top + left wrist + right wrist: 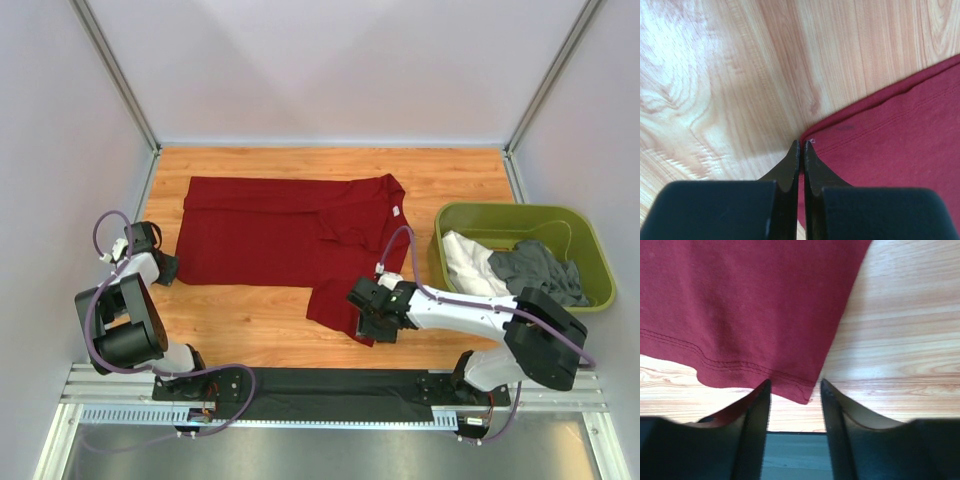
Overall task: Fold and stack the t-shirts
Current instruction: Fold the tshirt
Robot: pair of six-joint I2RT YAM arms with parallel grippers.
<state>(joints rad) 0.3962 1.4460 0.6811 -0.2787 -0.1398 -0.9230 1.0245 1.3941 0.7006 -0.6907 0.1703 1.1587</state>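
Lying spread flat on the wooden surface (260, 320), collar end to the right and small white neck label (397, 212) showing near the far right edge: dark red t-shirt (270, 235), with one flap of it reaching toward the near edge, right of centre. Sitting just right of it, not touching the red cloth: olive-green plastic tub (500, 208), holding a white t-shirt (463, 262) bunched in its left half and a dark grey t-shirt (540, 268) crumpled in its right half, touching each other in the middle.

Parked at the red shirt's near left corner: left hand (163, 267), fingers (790, 165) pressed together with no gap at the tips, right at the point of the hemmed corner (cannot tell from the wrist view whether any cloth is caught between them). Bare wood to the left and on the far side, red cloth running off to the right.

Placed at the near right corner of the flap: right hand (372, 325), spread apart and pinching nothing. Seen from its wrist, stitched hem corner hanging just in front of the gap between the tips, red cloth overlapping one finger, the other over bare wood.
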